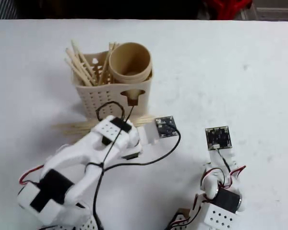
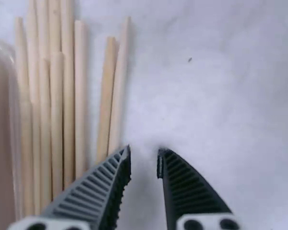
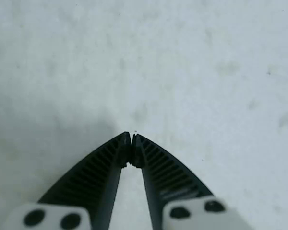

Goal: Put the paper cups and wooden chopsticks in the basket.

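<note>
A beige perforated basket (image 1: 110, 98) stands at the back of the table, holding stacked paper cups (image 1: 130, 60) and several wooden chopsticks (image 1: 84, 64) that lean out toward the left. More loose chopsticks (image 1: 74, 127) lie flat on the table in front of the basket. My left arm (image 1: 110, 136) hangs over them. In the left wrist view my left gripper (image 2: 144, 155) is slightly open just beside the row of loose chopsticks (image 2: 62, 105), with only bare table between its fingers. My right gripper (image 3: 133, 137) is shut and empty, low over bare table.
The white table (image 1: 240, 72) stretches wide to the right and behind the basket. My right arm (image 1: 218, 191) sits folded near the front edge. A black cable (image 1: 149, 160) loops from the left arm across the table.
</note>
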{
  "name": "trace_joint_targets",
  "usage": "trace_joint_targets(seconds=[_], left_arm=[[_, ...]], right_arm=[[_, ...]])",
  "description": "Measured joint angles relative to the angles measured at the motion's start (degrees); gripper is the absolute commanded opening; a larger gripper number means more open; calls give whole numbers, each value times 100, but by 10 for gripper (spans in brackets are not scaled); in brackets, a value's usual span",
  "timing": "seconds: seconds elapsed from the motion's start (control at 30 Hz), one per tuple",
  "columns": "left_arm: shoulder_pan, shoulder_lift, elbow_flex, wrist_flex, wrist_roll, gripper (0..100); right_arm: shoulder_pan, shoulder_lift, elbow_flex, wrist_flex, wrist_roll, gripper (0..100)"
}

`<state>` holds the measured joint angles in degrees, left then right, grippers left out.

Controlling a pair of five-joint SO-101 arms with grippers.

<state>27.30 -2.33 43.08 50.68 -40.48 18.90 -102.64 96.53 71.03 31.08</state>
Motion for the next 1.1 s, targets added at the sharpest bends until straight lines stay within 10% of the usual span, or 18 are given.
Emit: trace_joint_targets(seconds=[1.1], left_arm=[[308, 818, -1160, 1020, -18, 27]], right_arm=[[0, 0, 0, 0, 0, 18]])
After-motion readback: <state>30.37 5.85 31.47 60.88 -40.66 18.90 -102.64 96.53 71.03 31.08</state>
